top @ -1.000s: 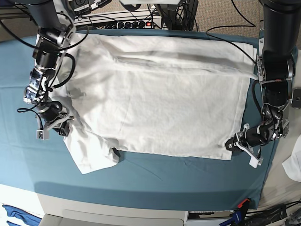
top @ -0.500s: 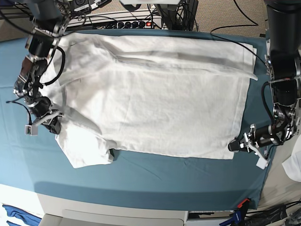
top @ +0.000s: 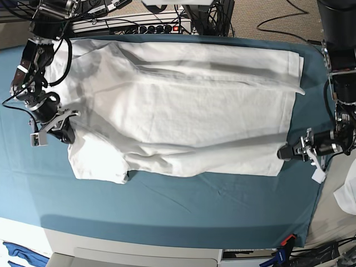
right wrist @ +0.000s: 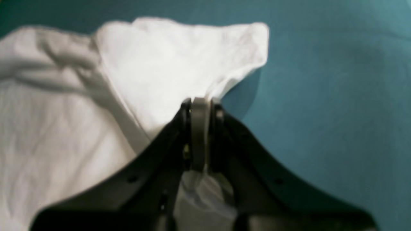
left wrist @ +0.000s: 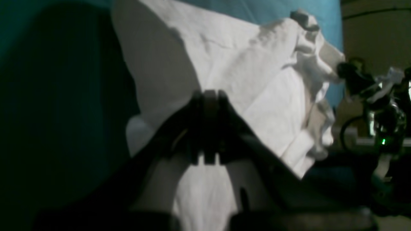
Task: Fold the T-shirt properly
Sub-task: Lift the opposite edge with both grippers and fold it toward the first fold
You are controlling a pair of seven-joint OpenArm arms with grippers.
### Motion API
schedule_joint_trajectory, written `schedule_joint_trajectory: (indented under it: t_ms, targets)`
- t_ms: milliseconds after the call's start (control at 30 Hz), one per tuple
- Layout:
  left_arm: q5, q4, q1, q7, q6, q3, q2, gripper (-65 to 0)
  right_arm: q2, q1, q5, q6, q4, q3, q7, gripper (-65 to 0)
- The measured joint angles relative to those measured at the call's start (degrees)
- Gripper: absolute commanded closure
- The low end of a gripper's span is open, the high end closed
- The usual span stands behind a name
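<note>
The white T-shirt (top: 183, 111) lies spread wide over the teal tablecloth (top: 194, 206), with a sleeve (top: 97, 164) at the near left. My right gripper (top: 65, 132) is shut on the shirt's left side by that sleeve; in the right wrist view its tips (right wrist: 199, 104) pinch white cloth (right wrist: 160, 64). My left gripper (top: 283, 152) is shut on the shirt's near right corner. From the left wrist camera its closed tips (left wrist: 207, 96) hold the fabric (left wrist: 257, 80), which runs off taut and wrinkled.
A power strip with cables (top: 158, 26) sits past the table's far edge. A separate white cloth (top: 347, 194) hangs at the right edge. Blue fabric (top: 16, 253) lies below the table's near left corner.
Both grippers have moved toward the far side and a little outward, holding the shirt. The near hem and left sleeve have shifted back, and the cloth's near part is lifted, sagging in a fold between the grippers.
</note>
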Motion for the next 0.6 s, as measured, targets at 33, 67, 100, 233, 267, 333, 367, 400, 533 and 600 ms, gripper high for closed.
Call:
schedule_joint_trajectory:
  t_ms: [33, 67, 100, 233, 267, 333, 367, 400, 533, 600]
  targets:
    - [-1.2, 0.6, 0.6, 1.0, 0.0, 0.0, -0.5, 0.0, 0.2, -0.6, 0.0, 0.0, 0.3, 0.0, -0.1, 0.0]
    - [-2.3, 1.0, 1.3, 1.6, 0.0, 0.0, -1.0, 0.0, 0.5, -1.2, 0.0, 0.0, 0.5, 0.0, -0.7, 0.0]
    - [-3.5, 1.5, 1.9, 2.4, 0.0, 0.0, -1.4, 0.0, 0.9, -1.8, 0.0, 0.0, 0.7, 0.0, -1.1, 0.0]
    - [-5.5, 3.3, 4.2, 3.7, 0.0, 0.0, -2.2, 0.0, 3.4, -2.8, 0.0, 0.0, 0.7, 0.0, -2.0, 0.0]
    - [-5.6, 3.7, 4.7, 4.0, 0.0, 0.1, -2.3, 0.0, 4.0, -2.8, 0.0, 0.0, 0.7, 0.0, -2.5, 0.0]
    - [-5.8, 4.2, 5.2, 6.7, 0.0, 0.1, -2.8, 0.0, 5.1, -3.0, 0.0, 0.1, 0.8, 0.0, -2.8, 0.0]
    - [-5.8, 4.4, 5.6, 7.1, 0.0, 0.1, -3.0, 0.0, 5.6, -3.0, 0.5, 0.2, 0.8, 0.0, -2.8, 0.0]
    - [-5.9, 4.5, 6.0, 7.6, 0.0, 0.1, -3.3, 0.0, 6.1, -3.0, 1.7, 0.2, 0.8, 0.0, -3.7, 0.0]
    - [-5.8, 4.7, 6.8, 9.9, 0.0, 0.1, -4.1, 0.0, 7.5, -3.2, 6.1, 0.2, 0.9, 0.0, -7.4, 0.0]
    - [-5.8, 4.7, 6.8, 9.9, -0.1, 0.1, -4.6, 0.0, 7.9, -3.2, 8.9, 0.2, 0.9, 0.0, -9.4, 0.0]
